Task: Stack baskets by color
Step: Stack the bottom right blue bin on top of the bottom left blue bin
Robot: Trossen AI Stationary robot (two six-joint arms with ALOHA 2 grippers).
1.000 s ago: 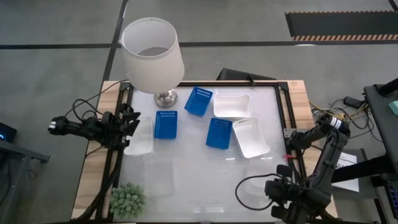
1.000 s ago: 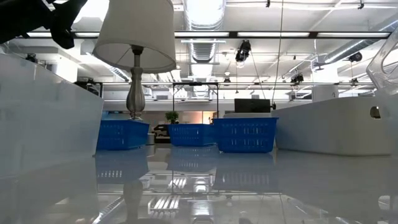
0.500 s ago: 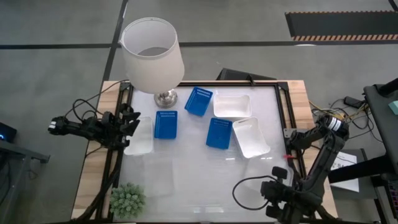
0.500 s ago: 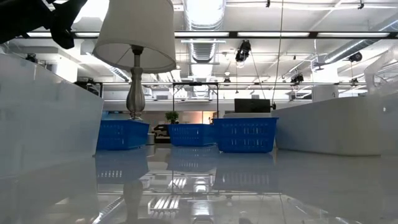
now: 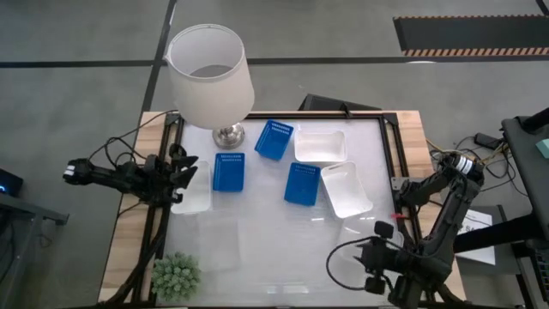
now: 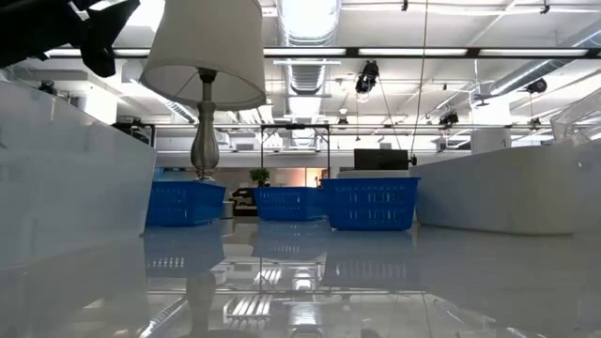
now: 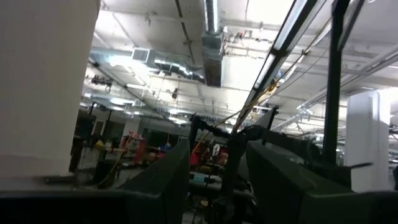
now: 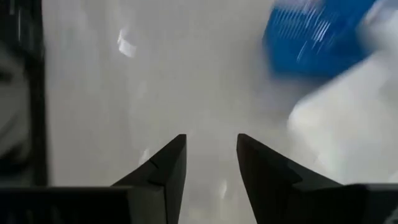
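Observation:
Three blue baskets point(image 5: 229, 171) point(image 5: 274, 139) point(image 5: 302, 183) and three white baskets point(image 5: 192, 187) point(image 5: 320, 146) point(image 5: 347, 189) stand singly on their bases on the white table. One clear basket point(image 5: 219, 244) is faint at the near left. Another clear basket point(image 5: 350, 245) sits at the near right, its rim point(image 6: 582, 122) showing in the low view. My right gripper point(image 5: 371, 262) point(image 8: 211, 155) hovers open by that one, fingers slanting down, nothing between them. My left gripper point(image 5: 190, 167) point(image 7: 217, 149) waits open at the left edge, tipped upward.
A lamp with a white shade point(image 5: 208, 73) stands at the far left of the table, its base point(image 5: 228, 134) close to the blue baskets. A green plant point(image 5: 176, 275) sits at the near left corner. Bare table point(image 5: 283, 249) lies along the near middle.
The clear basket at the near right has come down: in the low view its rim stood high and tilted, and now it lies lower. My right gripper has turned a little and stayed near the table's near right corner.

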